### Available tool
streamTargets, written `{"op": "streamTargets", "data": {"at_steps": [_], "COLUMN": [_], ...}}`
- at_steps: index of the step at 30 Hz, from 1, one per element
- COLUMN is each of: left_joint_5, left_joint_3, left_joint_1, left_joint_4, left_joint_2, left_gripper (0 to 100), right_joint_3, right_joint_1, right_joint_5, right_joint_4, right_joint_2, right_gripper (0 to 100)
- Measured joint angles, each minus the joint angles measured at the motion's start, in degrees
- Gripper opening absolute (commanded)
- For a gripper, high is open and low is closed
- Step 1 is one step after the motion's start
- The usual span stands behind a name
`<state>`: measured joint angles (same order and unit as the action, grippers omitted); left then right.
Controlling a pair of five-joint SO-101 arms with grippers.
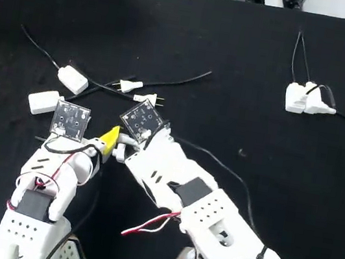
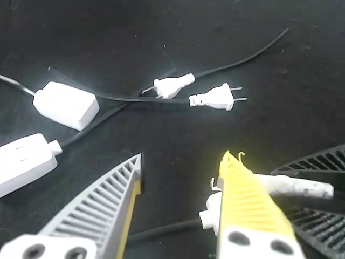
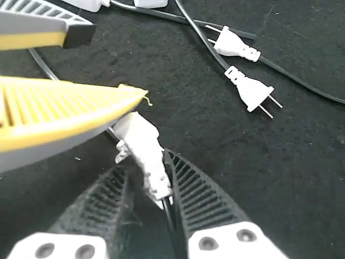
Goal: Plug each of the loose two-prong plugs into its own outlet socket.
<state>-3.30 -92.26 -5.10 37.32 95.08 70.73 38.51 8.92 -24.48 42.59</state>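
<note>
Fingers (image 3: 199,199) of the right gripper (image 3: 146,164) clamp a white plug (image 3: 140,141), while the left gripper (image 2: 183,157) gapes open beside it, a loose plug (image 2: 214,97) lying on the black surface (image 2: 161,32) beyond.

No legible txt, nos. or signs anywhere. Two small square boards atop the arms, one board (image 1: 71,120) to the left and the other board (image 1: 142,119) beside it, carry pale specks in the high view. These are possibly print, but too small to tell. The loose plugs (image 2: 218,97), the plug (image 3: 144,156) seen close up and the outlet block (image 2: 66,104) have plain white faces, w/ no readable marks.
</note>
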Motion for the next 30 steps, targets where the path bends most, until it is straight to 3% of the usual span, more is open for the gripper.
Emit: {"op": "streamTargets", "data": {"at_steps": [6,13,19,26,30], "left_joint_5": [0.18,0.53,2.81,3.25,3.25], "left_joint_3": [0.35,2.55,4.92,5.45,5.45], "left_joint_1": [-0.09,-0.09,-0.26,-0.44,-0.7], "left_joint_4": [-1.76,-10.2,-12.92,-12.92,-12.92], "left_joint_2": [-5.45,-19.87,-29.1,-31.12,-31.12], "left_gripper": [23,23,23,23,23], "right_joint_3": [0.0,0.0,-0.97,-2.46,-2.46], "right_joint_1": [-0.44,-1.05,-1.23,-1.32,-1.32], "right_joint_5": [0.0,0.0,0.0,-0.09,-0.09], "right_joint_4": [0.0,0.0,0.44,0.44,0.44], "right_joint_2": [0.0,-0.26,-8.26,-11.6,-11.6], "right_gripper": [1.1,1.1,1.1,1.3,7.4]}}
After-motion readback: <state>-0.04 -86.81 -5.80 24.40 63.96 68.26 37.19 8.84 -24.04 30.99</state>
